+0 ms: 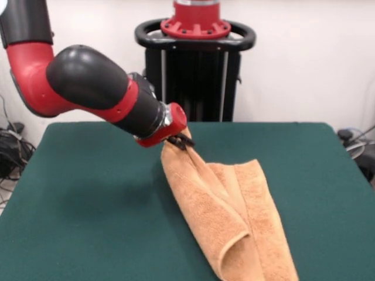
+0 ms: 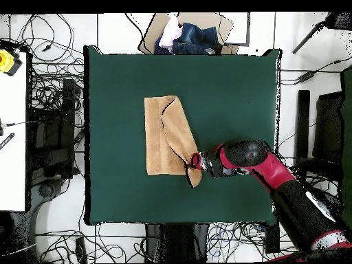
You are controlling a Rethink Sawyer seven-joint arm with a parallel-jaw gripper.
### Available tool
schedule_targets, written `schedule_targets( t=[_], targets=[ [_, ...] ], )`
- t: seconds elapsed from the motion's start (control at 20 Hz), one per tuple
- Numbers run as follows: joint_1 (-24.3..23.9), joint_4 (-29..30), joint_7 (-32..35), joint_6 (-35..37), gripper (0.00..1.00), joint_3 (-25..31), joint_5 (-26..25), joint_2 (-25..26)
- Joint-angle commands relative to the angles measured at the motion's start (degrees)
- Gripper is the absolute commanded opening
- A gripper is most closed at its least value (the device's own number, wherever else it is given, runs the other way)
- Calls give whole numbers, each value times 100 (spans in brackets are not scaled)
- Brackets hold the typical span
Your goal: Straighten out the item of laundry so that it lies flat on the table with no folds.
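Observation:
The item of laundry (image 1: 234, 216) is a peach terry towel, folded lengthwise, with one corner lifted off the dark green table (image 1: 88, 205). My gripper (image 1: 180, 141) is shut on that raised corner, and the cloth drapes down from it toward the near edge. In the overhead view the towel (image 2: 161, 141) lies left of the table's (image 2: 234, 96) middle, one flap folded over itself, and the gripper (image 2: 193, 162) pinches its lower right corner.
A cardboard box of clothes (image 2: 185, 34) sits just beyond the table's far edge in the overhead view. Cables (image 2: 48, 89) cover the floor around the table. The robot's black pedestal (image 1: 193, 70) stands behind the table.

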Motion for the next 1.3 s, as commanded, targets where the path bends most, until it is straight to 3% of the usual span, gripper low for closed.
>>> schedule_targets(
  t=[0.05,0.55,1.3],
  targets=[
    [-46,-560,-978,1089,0,466,16,111],
    [-465,-413,-1055,1460,0,632,-80,122],
    [-302,-1381,-1332,1762,0,886,-66,853]
  ],
)
